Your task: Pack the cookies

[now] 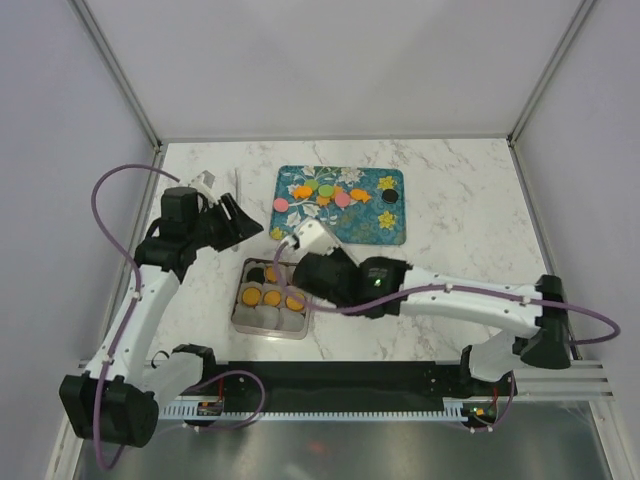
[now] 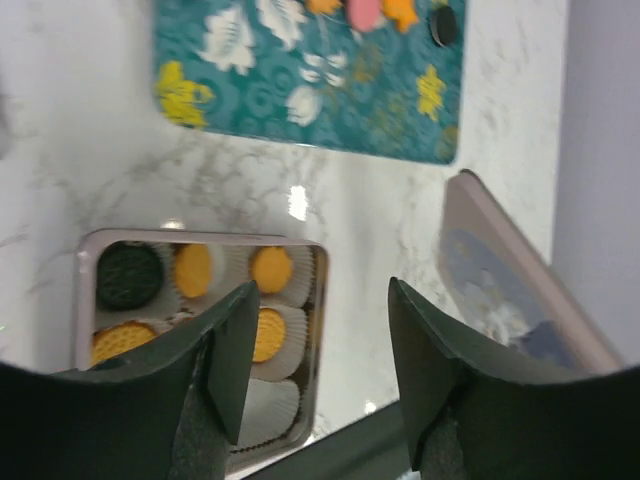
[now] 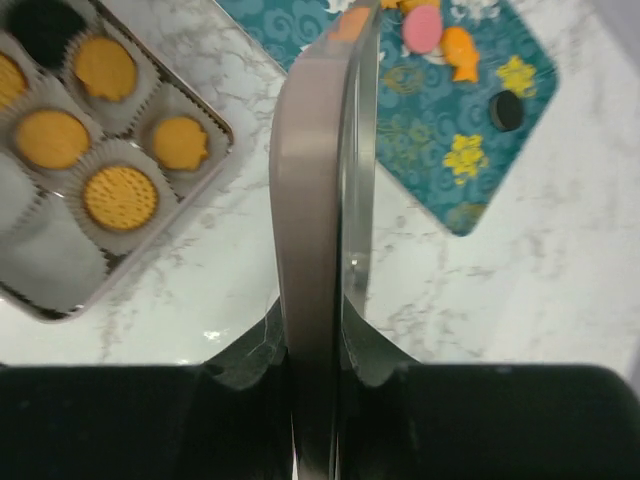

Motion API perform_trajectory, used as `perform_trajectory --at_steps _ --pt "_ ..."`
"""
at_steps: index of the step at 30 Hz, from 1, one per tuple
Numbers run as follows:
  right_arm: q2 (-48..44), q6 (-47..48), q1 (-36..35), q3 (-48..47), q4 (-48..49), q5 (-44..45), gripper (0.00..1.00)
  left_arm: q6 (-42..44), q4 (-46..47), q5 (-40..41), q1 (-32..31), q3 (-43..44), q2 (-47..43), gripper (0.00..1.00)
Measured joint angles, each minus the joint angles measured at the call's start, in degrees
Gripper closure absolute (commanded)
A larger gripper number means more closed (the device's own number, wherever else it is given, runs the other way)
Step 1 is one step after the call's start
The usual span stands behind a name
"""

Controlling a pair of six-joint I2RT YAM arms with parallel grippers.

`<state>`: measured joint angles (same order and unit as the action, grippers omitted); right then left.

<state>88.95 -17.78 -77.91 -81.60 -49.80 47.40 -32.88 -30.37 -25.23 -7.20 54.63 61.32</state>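
Cookies (image 3: 120,197) lie flat in tin (image 2: 200,237); right fingers (image 3: 372,358) pinch upright lid (image 3: 310,200), left fingers (image 2: 235,340) gape empty.

a robot lab test cell. plain white walls (image 1: 330,60) set in metal posts (image 1: 115,70) box in a marble-look bench (image 1: 470,200). at the bottom of the top view, the left arm (image 1: 140,310) and right arm (image 1: 470,300) are bolted to a slotted metal rail (image 1: 340,378), and purple cables (image 1: 110,185) loop loose.
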Motion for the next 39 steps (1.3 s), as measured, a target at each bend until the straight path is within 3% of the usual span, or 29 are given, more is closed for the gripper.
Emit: perform_trajectory --at_steps 6,12,18,25,39 --pt "-12.0 -3.4 14.4 4.4 9.0 -22.5 1.00 0.7 -5.6 22.4 0.1 -4.9 -8.7 0.50" --pt "-15.3 -8.5 24.6 13.7 20.9 -41.6 1.00 -2.5 -10.0 32.7 1.1 -8.0 -2.4 0.55" --pt "-16.9 -16.8 29.4 24.8 33.2 -53.9 1.00 -7.9 -9.8 32.9 3.6 -15.7 0.7 0.66" --pt "-22.5 -25.0 34.1 33.0 43.7 -58.6 1.00 -13.3 -6.9 29.3 4.0 -22.3 2.1 0.76" --pt "-27.0 -33.9 39.1 40.4 53.0 -64.7 1.00 -17.9 0.1 19.2 3.2 -31.0 -7.5 0.79"
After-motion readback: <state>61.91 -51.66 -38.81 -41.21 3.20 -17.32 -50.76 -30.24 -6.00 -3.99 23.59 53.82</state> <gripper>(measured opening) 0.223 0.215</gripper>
